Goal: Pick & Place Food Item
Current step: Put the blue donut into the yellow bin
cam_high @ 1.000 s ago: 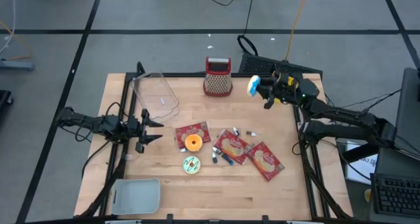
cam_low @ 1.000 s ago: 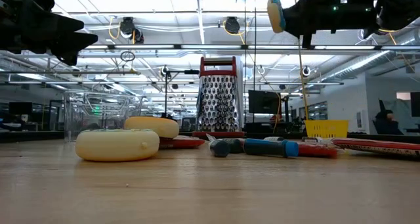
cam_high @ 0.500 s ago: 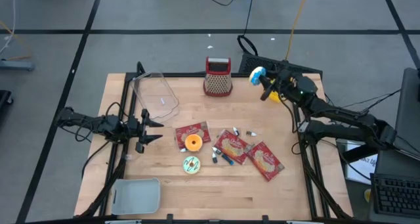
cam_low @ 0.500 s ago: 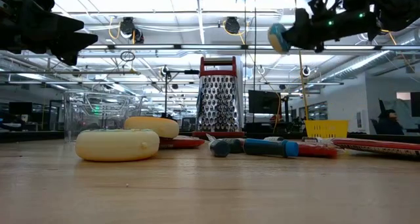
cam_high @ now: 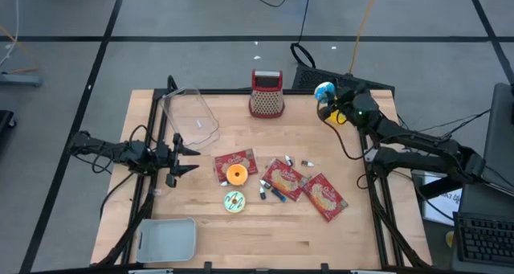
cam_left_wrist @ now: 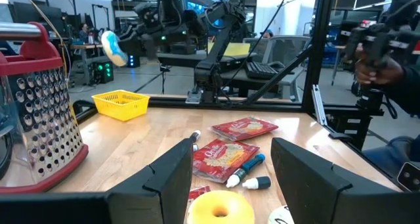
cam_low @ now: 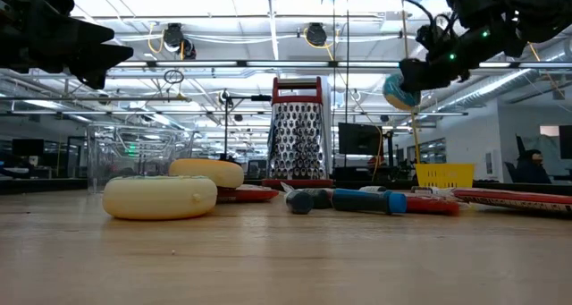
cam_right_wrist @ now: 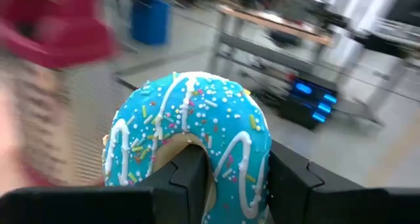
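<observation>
A blue-frosted donut (cam_high: 324, 91) with white stripes and sprinkles hangs in the air over the table's far right corner, to the right of the metal grater (cam_high: 267, 94). My right gripper (cam_high: 333, 104) is shut on it. The donut also shows high up in the low view (cam_low: 399, 92) and far off in the left wrist view (cam_left_wrist: 115, 46). My left gripper (cam_high: 186, 159) waits open at the table's left edge, pointing level across the table, with nothing between its fingers (cam_left_wrist: 172, 178). My right gripper pinches one side of the donut's ring (cam_right_wrist: 236, 175) between its two fingers; one finger (cam_right_wrist: 190, 175) stands at the hole and the other (cam_right_wrist: 289, 178) against the outer edge. The donut is lifted well clear of the table, its frosted face toward the wrist camera.
On the table's middle lie red snack packets (cam_high: 324, 196), an orange ring (cam_high: 236, 174), a green-white ring (cam_high: 234, 201) and small markers (cam_high: 273, 192). A clear container (cam_high: 190, 116) lies at the far left, a pale lid (cam_high: 169, 238) at the near left. A yellow basket (cam_low: 444, 174) stands behind.
My right gripper has sunk and swung toward the table's far right corner while its wrist rolled and turned. The donut has gone with it, still held, and has turned from edge-on to frosted face up in the high view.
</observation>
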Robot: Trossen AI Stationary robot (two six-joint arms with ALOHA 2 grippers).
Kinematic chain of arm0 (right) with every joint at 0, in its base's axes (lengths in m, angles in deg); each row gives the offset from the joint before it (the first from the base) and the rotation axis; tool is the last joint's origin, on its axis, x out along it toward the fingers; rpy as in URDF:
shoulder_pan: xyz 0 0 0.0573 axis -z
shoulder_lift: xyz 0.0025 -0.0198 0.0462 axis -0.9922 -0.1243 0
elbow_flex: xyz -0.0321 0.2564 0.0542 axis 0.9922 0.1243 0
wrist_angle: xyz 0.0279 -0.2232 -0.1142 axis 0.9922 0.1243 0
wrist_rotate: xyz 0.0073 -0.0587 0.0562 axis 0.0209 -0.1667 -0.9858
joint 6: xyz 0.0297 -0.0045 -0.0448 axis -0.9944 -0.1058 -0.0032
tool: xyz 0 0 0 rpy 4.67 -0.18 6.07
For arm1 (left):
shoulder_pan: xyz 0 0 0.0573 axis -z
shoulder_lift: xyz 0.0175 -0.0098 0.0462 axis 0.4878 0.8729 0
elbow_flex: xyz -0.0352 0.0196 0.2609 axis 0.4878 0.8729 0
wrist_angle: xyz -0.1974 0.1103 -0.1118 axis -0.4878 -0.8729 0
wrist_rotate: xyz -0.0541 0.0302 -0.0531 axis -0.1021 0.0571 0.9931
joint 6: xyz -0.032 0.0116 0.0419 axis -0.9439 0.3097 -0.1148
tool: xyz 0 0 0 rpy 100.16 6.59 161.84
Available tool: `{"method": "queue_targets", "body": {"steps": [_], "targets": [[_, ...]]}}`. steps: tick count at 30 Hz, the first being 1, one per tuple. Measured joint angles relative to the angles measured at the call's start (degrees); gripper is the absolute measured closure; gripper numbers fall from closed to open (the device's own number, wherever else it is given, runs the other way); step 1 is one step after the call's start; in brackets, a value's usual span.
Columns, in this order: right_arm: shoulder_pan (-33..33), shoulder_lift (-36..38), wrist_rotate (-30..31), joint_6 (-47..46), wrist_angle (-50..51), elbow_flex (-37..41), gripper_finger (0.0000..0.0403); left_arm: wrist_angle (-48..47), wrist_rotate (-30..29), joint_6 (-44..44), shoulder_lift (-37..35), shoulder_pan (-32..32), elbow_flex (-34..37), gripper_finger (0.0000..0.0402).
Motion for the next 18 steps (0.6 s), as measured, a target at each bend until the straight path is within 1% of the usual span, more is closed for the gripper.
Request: {"method": "queue_targets", "body": {"steps": [3, 5, 9, 16, 18], "targets": [[0.00, 0.02, 6.62, -0.16, 3.12, 0.00, 0.0287, 0.00, 0.02, -0.01, 0.00, 0.01, 0.00, 0.0192], [0.00, 0.02, 8.48, -0.61, 5.24, 0.00, 0.0287, 0.00, 0.00, 0.01, 0.00, 0.00, 0.00, 0.0192], [0.00, -0.02, 8.52, -3.42, 9.24, 0.01, 0.0287, 0.00, 0.01, 0.00, 0.00, 0.01, 0.00, 0.0192], [0.11, -0.09, 8.47, -7.46, 12.08, 0.76, 0.0287, 0.00, 0.02, 0.01, 0.00, 0.01, 0.00, 0.0192], [1.10, -0.36, 8.41, -7.68, 12.47, 0.41, 0.0287, 0.00, 0.01, 0.01, -0.01, 0.00, 0.01, 0.0192]]}}
